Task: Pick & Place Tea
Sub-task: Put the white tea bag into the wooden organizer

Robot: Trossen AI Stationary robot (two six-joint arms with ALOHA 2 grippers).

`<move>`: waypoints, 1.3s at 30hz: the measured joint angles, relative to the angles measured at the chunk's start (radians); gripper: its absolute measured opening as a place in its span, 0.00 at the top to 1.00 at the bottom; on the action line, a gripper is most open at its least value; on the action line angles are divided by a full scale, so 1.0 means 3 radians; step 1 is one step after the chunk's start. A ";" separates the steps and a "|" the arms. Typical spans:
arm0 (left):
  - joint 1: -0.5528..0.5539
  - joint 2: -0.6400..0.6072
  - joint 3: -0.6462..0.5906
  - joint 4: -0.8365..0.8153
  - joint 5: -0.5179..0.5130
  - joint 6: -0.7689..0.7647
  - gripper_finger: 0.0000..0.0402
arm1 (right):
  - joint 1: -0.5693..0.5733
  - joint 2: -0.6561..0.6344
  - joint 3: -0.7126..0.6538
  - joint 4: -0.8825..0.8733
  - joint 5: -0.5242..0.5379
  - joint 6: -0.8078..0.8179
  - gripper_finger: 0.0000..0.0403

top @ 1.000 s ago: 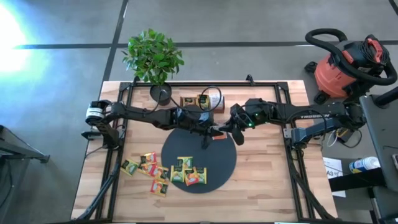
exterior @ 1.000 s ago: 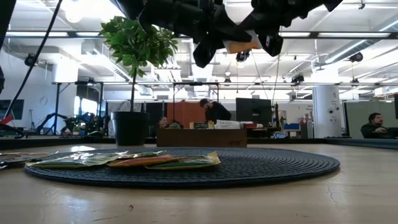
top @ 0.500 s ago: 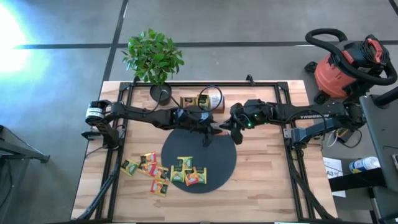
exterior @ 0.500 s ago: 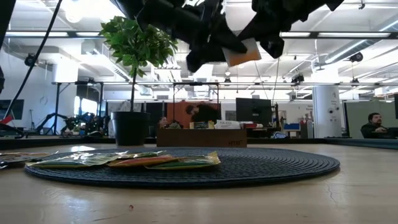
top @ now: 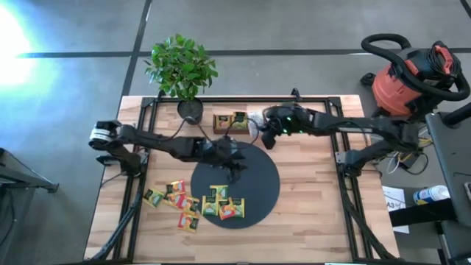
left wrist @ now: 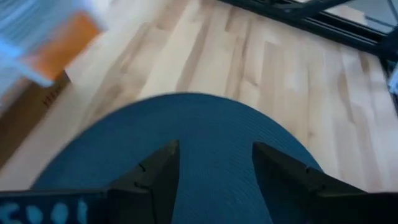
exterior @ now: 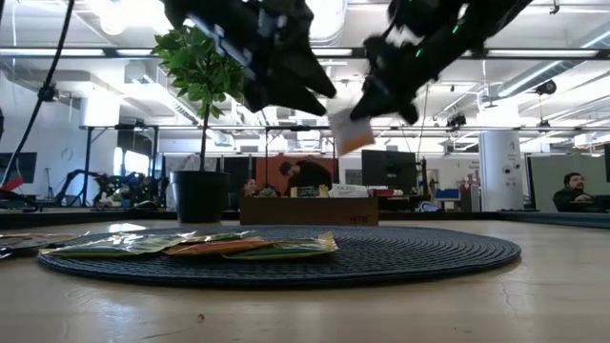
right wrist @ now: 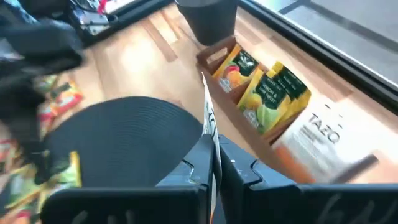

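My right gripper [top: 266, 140] hangs above the far rim of the black disc [top: 254, 193], close to the brown wooden tray [top: 234, 120], and is shut on a white-and-orange tea sachet [exterior: 351, 133]. My left gripper [top: 234, 168] stands open over the disc's far half with nothing between its fingers [left wrist: 155, 177]. Several tea sachets lie flat on the disc's near left part [top: 221, 205]; more lie flat on the table left of the disc [top: 173, 197]. A few sachets [right wrist: 264, 93] stand on edge in the tray. My right gripper pinches the sachet's upper part [right wrist: 209, 127] between its two fingers, which slant down from the table's right side. In the right wrist view the sachet shows edge-on. It hangs below the fingers, tilted, lifted clear of disc and table.
A potted plant [top: 184, 73] stands at the far left, beside the tray. White TAZO sachets stand in the tray's right end. Black frame rails [top: 346, 177] run along the table's sides. Bare wood [top: 309, 206] lies right of the disc.
My left gripper has opened and let go of the sachet, then drawn back toward the table's left and near side, sinking a little. My right gripper, shut on the sachet, has carried it from above the disc toward the far edge and the tray, tipping further down.
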 joint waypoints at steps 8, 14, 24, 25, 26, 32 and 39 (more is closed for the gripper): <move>-0.0117 -0.0536 -0.0493 0.0107 -0.0319 -0.0349 0.56 | -0.0480 0.0568 0.0090 0.0274 -0.0272 -0.0371 0.98; -0.0135 -0.1100 -0.1036 0.0548 -0.0407 -0.0581 0.56 | -0.0707 0.0720 0.0094 0.0415 -0.0461 -0.0512 0.98; -0.0133 -0.1824 -0.1592 0.0832 -0.0474 -0.0852 0.56 | -0.0908 0.1040 0.0095 0.0644 -0.0736 -0.0691 0.98; -0.0133 -0.1880 -0.1616 0.0826 -0.0474 -0.0888 0.56 | -0.0910 0.1074 0.0095 0.0637 -0.0739 -0.0723 0.98; -0.0133 -0.1928 -0.1633 0.0812 -0.0474 -0.0920 0.56 | -0.0913 0.1113 0.0095 0.0640 -0.0741 -0.0753 0.98; -0.0135 -0.2096 -0.1663 0.0776 -0.0474 -0.0965 0.56 | -0.0945 0.1213 0.0095 0.0676 -0.0636 -0.0864 0.98; -0.0140 -0.2142 -0.1665 0.0637 -0.0473 -0.1109 0.56 | -0.0973 0.1193 0.0095 0.0701 -0.0572 -0.0888 0.98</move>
